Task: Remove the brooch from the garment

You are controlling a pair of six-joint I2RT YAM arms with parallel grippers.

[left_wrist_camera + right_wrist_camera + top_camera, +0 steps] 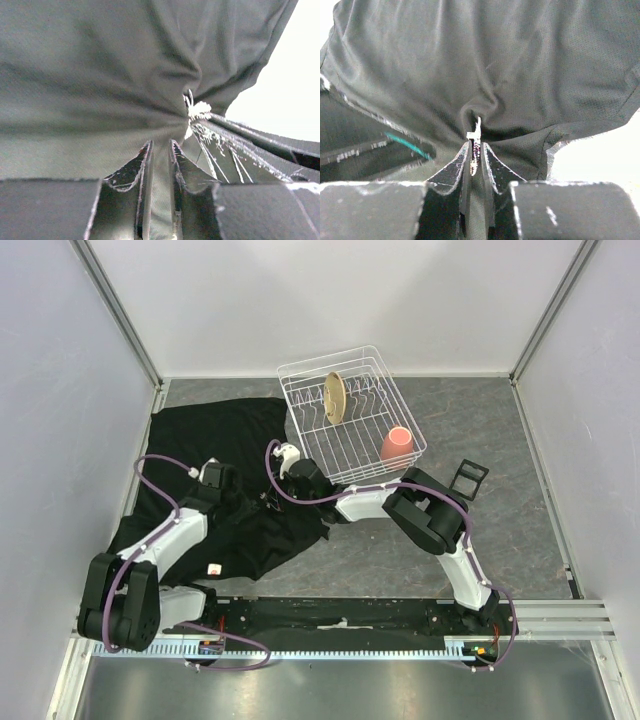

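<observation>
The black garment [215,430] lies wrinkled over the left of the table. The whitish flower brooch [199,111] is pinned in a pucker of the fabric. In the right wrist view the brooch [476,134] stands edge-on between my fingertips. My right gripper [476,147] is shut on it, at the garment's right part in the top view [277,496]. My left gripper [161,150] is nearly shut, empty, above the garment [100,75] just left of the brooch, close beside the right gripper [243,502]. The right gripper's fingers [240,145] touch the brooch in the left wrist view.
A white wire dish rack [350,415] stands behind the grippers, holding a wooden plate [335,397] and a pink cup [397,445]. A small black square frame [468,478] lies to the right. A small white tag [213,568] sits on the garment's near edge.
</observation>
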